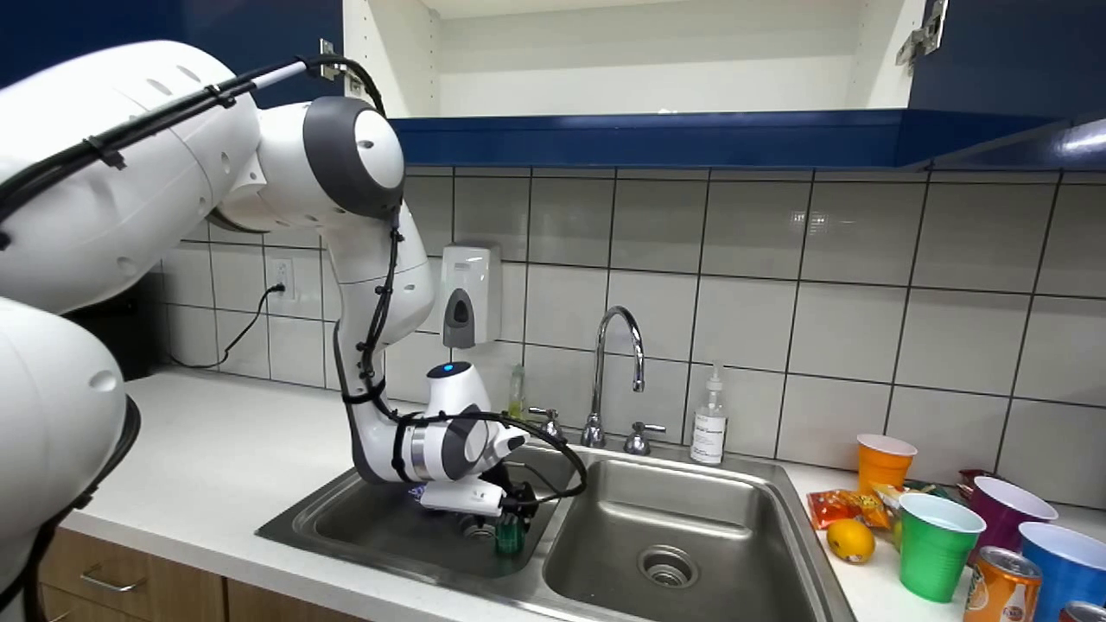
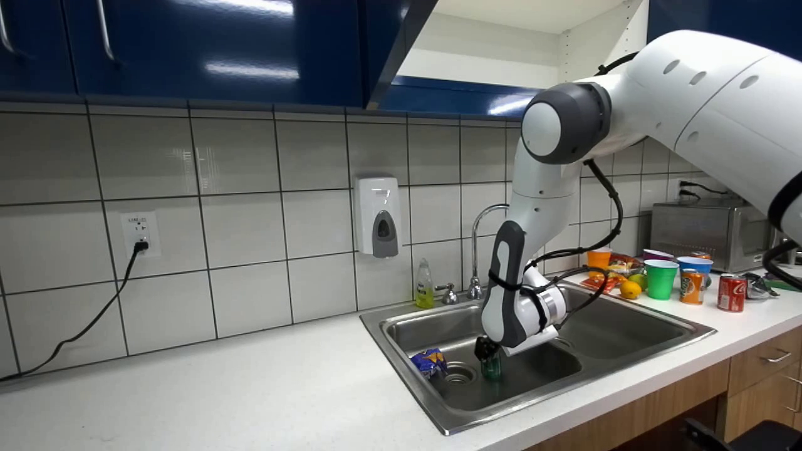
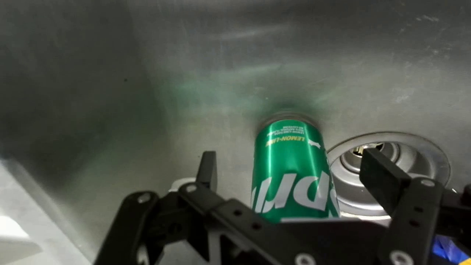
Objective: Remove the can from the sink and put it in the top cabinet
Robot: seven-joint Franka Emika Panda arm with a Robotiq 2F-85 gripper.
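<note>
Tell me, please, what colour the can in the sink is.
The can is green with pale and yellow lettering, clearest in the wrist view.

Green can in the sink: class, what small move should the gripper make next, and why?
Probably close the gripper on the can: in the wrist view the gripper stands open, a gap showing on either side of the can, which sits in the sink.

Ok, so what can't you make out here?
Wrist view: near end of the can, hidden by the tool.
Wrist view: blue wrapper, cut off by the edge.
In an exterior view: outlet of the faucet, behind the arm.
In an exterior view: print on the pump bottle, too small.
</note>
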